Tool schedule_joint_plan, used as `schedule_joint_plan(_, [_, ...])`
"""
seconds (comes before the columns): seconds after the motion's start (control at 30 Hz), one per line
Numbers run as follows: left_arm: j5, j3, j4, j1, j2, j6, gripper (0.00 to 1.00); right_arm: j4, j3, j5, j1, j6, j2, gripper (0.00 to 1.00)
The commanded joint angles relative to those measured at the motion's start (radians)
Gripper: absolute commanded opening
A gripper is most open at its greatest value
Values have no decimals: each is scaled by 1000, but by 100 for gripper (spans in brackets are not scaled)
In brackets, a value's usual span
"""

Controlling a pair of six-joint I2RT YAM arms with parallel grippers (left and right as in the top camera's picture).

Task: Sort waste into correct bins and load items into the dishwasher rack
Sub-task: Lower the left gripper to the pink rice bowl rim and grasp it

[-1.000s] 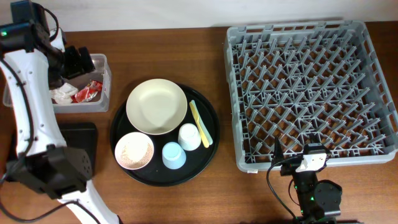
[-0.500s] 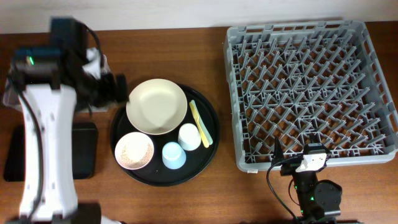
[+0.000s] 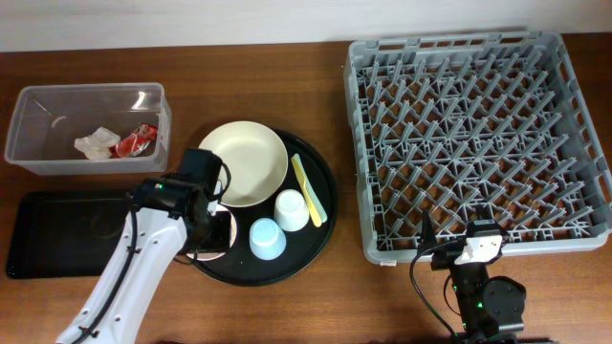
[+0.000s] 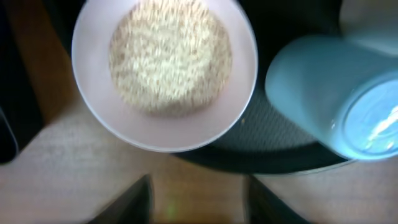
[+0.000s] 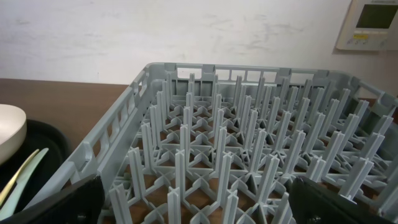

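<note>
My left gripper (image 4: 199, 205) hovers open over the near rim of the small pink bowl (image 4: 165, 68), which holds a heap of rice (image 4: 169, 59). Only bare table shows between its fingers. The overhead view has this gripper (image 3: 210, 225) covering most of that bowl on the round black tray (image 3: 325, 205). A light blue cup (image 3: 268, 239), a white cup (image 3: 292, 210), a cream bowl (image 3: 241, 162) and a yellow utensil (image 3: 308, 188) share the tray. The red wrapper (image 3: 134, 141) and tissue (image 3: 96, 143) lie in the clear box (image 3: 57, 105). My right gripper (image 5: 199, 208) is open, facing the grey rack (image 3: 478, 134).
The shallow black rectangular tray (image 3: 57, 234) lies on the table below the clear box, left of my left arm. The right arm (image 3: 478, 287) sits at the table's front edge, just below the rack's near wall.
My left arm has swung from the clear box down and right to the pink bowl on the round tray, and its jaws have narrowed somewhat. The right arm has not moved.
</note>
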Motion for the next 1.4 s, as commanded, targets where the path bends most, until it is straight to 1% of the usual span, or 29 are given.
schedule_joint_plan(0.0, [38,0,25,-2,-19,-3,74,-5,-5,-1,5,5,-6,98])
schedule_joint_plan(0.03, [40,0,34,-2,-19,-5,97,-5,-5,-1,5,5,-6,98])
schedule_joint_plan(0.07, [53,0,45,-2,-17,-16,99,-5,-5,-1,5,5,-6,98])
schedule_joint_plan(0.27, [54,0,75,-2,-16,-34,99,-5,-5,-1,5,5,-6,98])
schedule_joint_plan(0.3, [45,0,80,-2,-16,-34,94,-5,-5,-1,5,5,-6,98])
schedule_joint_plan(0.33, [27,0,84,-2,-16,-34,76,-5,-5,-1,5,5,-6,98])
schedule_joint_plan(0.37, [13,0,84,-2,-16,-34,65,-5,-5,-1,5,5,-6,98])
schedule_joint_plan(0.4, [10,0,85,-2,-16,-34,51,-5,-5,-1,5,5,-6,98])
schedule_joint_plan(0.43, [10,0,89,-2,-16,-37,48,-5,-5,-1,5,5,-6,98])
schedule_joint_plan(0.53, [10,-6,105,-3,-13,-56,48,-5,-5,-1,5,5,-6,98])
schedule_joint_plan(0.6, [10,-47,161,-3,-9,-87,48,-5,-5,-1,5,5,-6,98])
schedule_joint_plan(0.83, [10,-114,276,-3,0,-95,46,-5,-5,-1,5,5,-6,98])
schedule_joint_plan(0.97, [10,-115,298,-3,6,-104,44,-5,-5,-1,5,5,-6,98])
schedule_joint_plan(1.03, [10,-115,309,-3,29,-147,44,-5,-5,-1,5,5,-6,98])
schedule_joint_plan(1.27, [13,-115,336,-18,126,-158,44,-5,-5,-1,5,5,-6,98])
schedule_joint_plan(1.37, [11,-115,359,-18,128,-194,44,-5,-5,-1,5,5,-6,98])
